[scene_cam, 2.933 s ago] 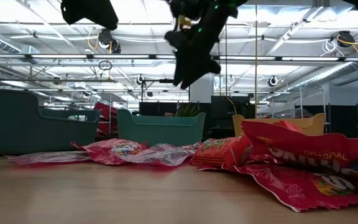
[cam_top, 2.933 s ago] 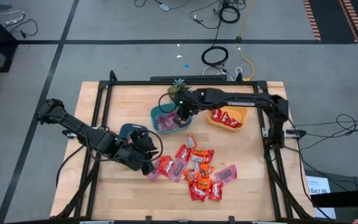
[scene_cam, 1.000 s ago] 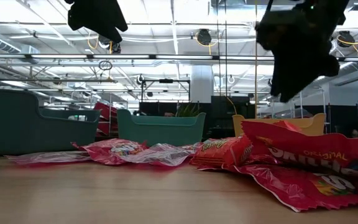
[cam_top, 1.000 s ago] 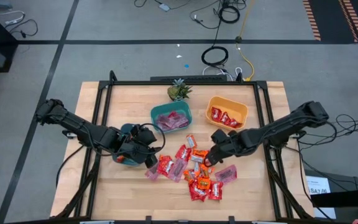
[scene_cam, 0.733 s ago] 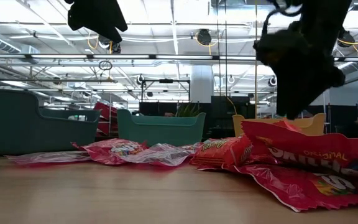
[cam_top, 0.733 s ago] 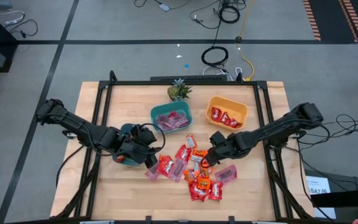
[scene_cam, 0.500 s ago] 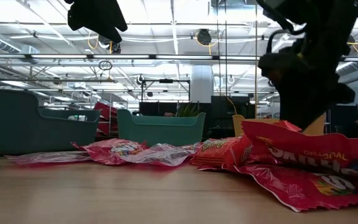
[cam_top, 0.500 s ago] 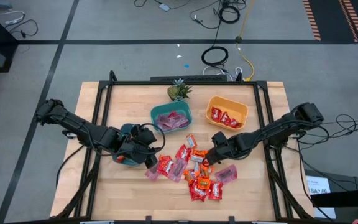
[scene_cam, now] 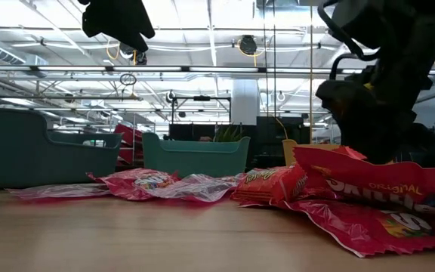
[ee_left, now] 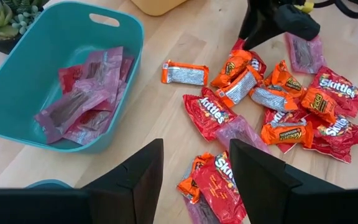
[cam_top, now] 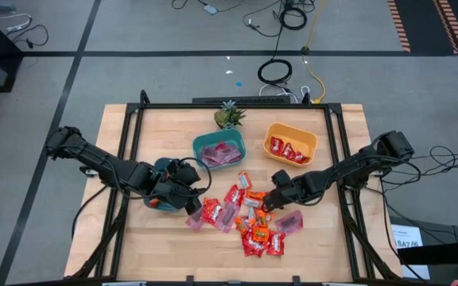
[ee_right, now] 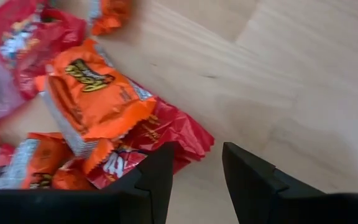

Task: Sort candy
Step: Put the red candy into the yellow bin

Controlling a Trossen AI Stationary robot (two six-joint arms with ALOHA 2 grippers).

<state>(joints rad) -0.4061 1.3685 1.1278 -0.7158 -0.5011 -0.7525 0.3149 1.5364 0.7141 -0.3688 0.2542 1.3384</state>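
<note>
Two dark fingers of the right gripper (cam_top: 270, 207) stood part open, empty, over overlapping shiny wrapped candies (cam_top: 249, 214); closing might pinch several. Left gripper (cam_top: 189, 196) waited open at nine o'clock.

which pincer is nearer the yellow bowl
Right. The right pincer sits low over the candy pile just in front of the yellow bowl; the left pincer is across the pile, far off.

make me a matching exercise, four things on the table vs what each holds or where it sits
Things:
1. teal bowl
2. yellow bowl
3. plant
4. right gripper

States:
A. holds red candies
B. low over the loose candy pile
C. holds pink-purple candies
D. at the table's far edge, beside the teal bowl

Pairs: 1-C, 2-A, 3-D, 4-B
</note>
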